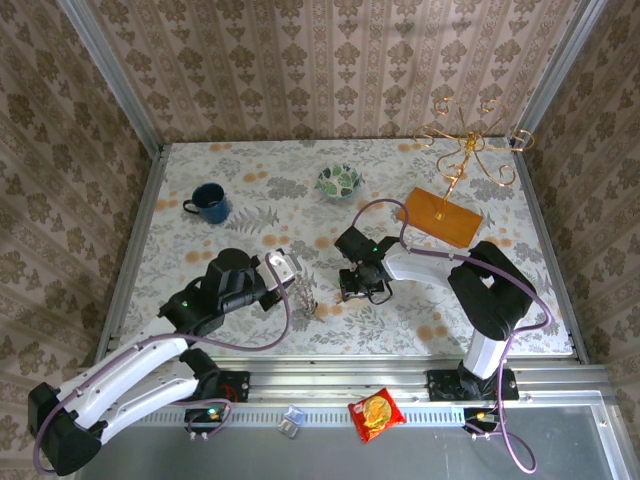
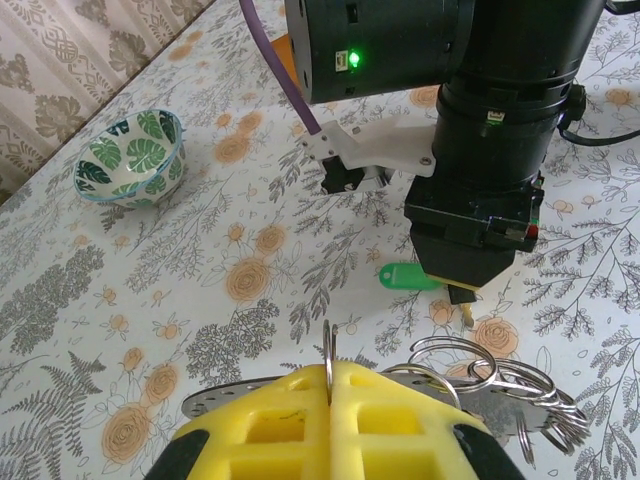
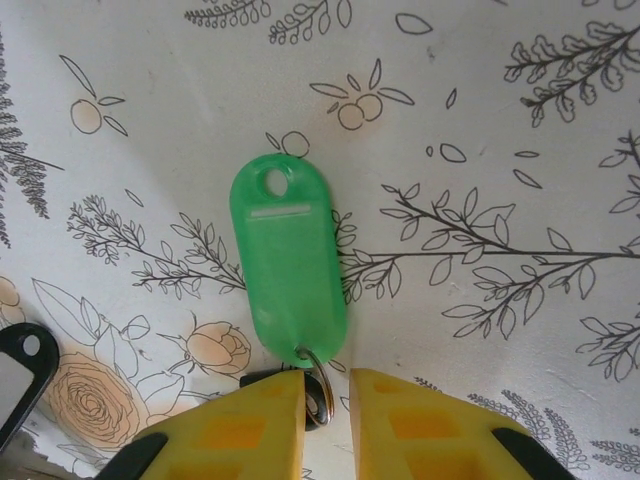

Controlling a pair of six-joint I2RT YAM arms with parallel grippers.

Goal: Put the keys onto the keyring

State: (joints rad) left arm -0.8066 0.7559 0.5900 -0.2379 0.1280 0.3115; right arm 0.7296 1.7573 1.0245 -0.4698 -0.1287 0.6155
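Note:
My left gripper (image 2: 329,372) is shut on the keyring (image 2: 328,346), a thin metal loop that stands edge-on between the yellow fingers. Several more silver rings (image 2: 505,390) lie bunched just to its right. The keys lie flat on the table a little beyond them: a bright green tag (image 3: 288,250) with a small ring at its near end, and a brass tip (image 2: 467,312) pokes out under the right arm. My right gripper (image 3: 327,385) points down over that small ring. Its jaws stand a narrow gap apart, with the ring against the left finger. From above, both grippers (image 1: 300,288) (image 1: 362,290) sit near mid-table.
A black tag (image 3: 20,370) lies just left of the green one. Farther back stand a blue mug (image 1: 208,203), a leaf-patterned bowl (image 1: 339,181) and an orange board (image 1: 442,215) carrying a gold wire stand (image 1: 465,150). A red snack packet (image 1: 376,414) lies on the front rail.

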